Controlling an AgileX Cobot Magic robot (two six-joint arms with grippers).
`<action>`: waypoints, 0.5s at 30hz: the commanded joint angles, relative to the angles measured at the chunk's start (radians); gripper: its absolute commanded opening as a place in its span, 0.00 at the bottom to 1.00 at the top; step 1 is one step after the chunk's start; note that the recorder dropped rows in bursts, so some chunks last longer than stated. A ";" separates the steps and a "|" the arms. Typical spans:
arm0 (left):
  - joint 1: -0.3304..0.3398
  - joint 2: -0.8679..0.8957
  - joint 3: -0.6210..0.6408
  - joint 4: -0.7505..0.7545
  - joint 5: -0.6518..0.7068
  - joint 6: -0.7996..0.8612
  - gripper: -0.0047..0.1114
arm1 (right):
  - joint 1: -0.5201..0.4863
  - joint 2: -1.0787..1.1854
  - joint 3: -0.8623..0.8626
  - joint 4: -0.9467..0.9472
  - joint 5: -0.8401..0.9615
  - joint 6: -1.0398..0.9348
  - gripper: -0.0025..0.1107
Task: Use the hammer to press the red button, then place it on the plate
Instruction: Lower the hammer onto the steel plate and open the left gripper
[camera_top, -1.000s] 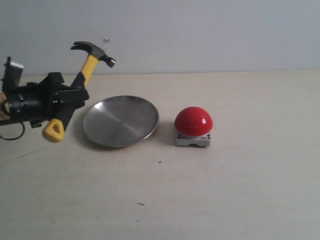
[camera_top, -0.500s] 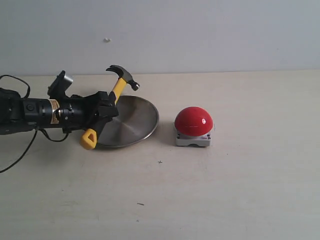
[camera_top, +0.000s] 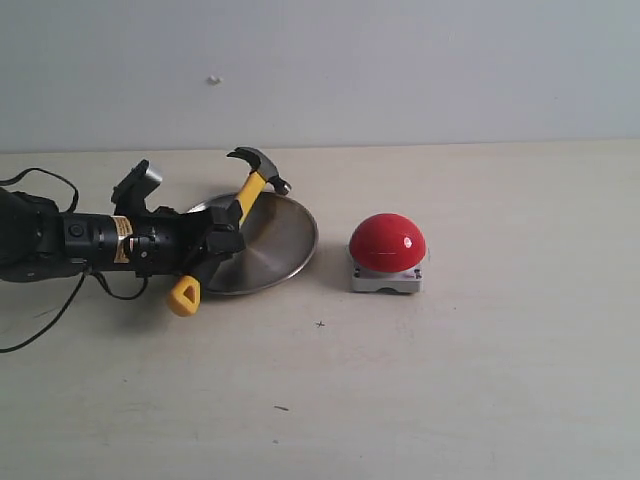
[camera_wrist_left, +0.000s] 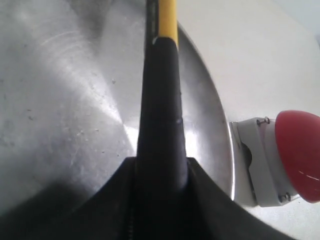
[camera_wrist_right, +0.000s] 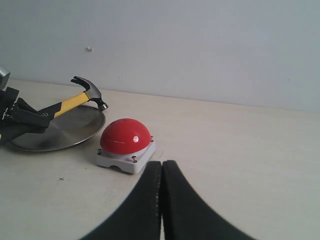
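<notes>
The hammer is off the table, clamped at the dark part of its handle by the left end effector. It is tilted, with the head raised above the far rim of the plate and the yellow loop hanging low on the near side. The red button sits just beside the plate on the right, apart from the head and untouched.

I judge setting the hammer down on the plate to be the step in hand. To do it well, the arm should lower the hammer onto the plate, then let it go.

The left wrist view shows the jaws closed tight on the black grip, with the plate beneath; it hides the head and loop, which the exterior view gives plainly. Only the right wrist view shows the right end effector, fingers pressed together on nothing, well above the table and facing the button.
</notes>
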 joint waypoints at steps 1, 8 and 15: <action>-0.003 -0.019 -0.008 0.002 -0.035 0.012 0.31 | 0.003 -0.007 0.004 0.003 -0.002 0.002 0.02; 0.003 -0.027 -0.008 0.013 -0.030 -0.008 0.41 | 0.003 -0.007 0.004 0.003 -0.002 0.002 0.02; 0.036 -0.052 -0.008 0.087 -0.006 -0.042 0.57 | 0.003 -0.007 0.004 0.003 -0.002 0.002 0.02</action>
